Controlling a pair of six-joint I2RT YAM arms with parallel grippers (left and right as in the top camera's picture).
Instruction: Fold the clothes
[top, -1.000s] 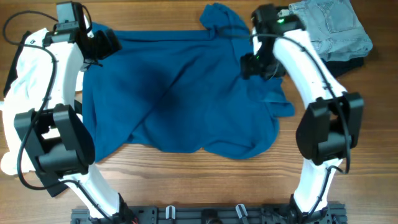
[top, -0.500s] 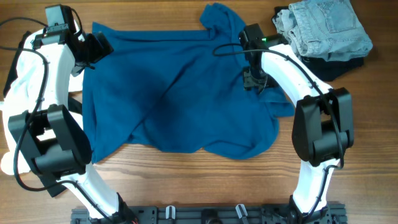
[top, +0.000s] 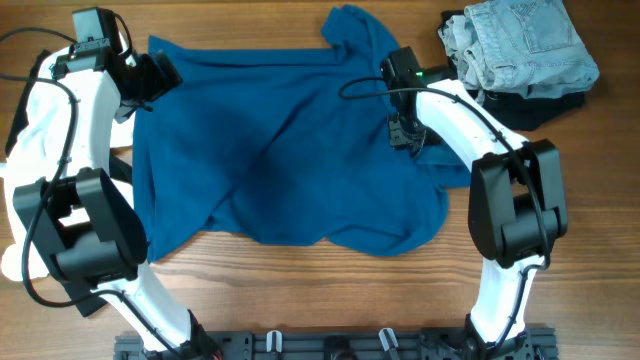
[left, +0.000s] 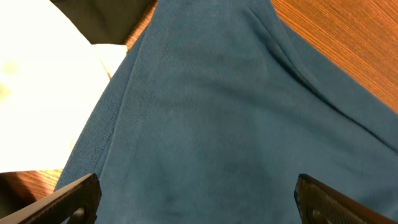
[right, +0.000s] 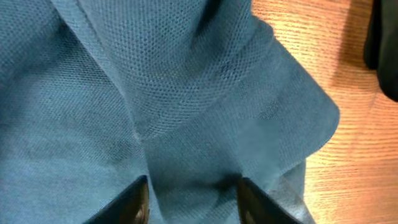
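The clothes, one large teal-blue shirt (top: 280, 150), lie spread and rumpled across the table, the collar end bunched at the far middle (top: 355, 30). My left gripper (top: 160, 75) hovers over the shirt's far left corner, open wide, with flat cloth (left: 205, 112) below and nothing between its fingers (left: 74, 196). My right gripper (top: 405, 135) is pressed down on the shirt's right side. Its jaws stand partly closed around a raised fold of teal cloth (right: 193, 124), which fills the gap between them (right: 193, 190).
Pale denim jeans (top: 525, 40) lie folded on a dark garment (top: 548, 105) at the far right. White cloth (top: 30, 130) sits beside the left arm, with a dark item (left: 106, 15) next to it. Bare wood (top: 300, 290) runs along the near edge.
My right arm moved down onto the shirt, and its jaws have narrowed around a fold. The left arm shifted slightly left early on, then held still, open.
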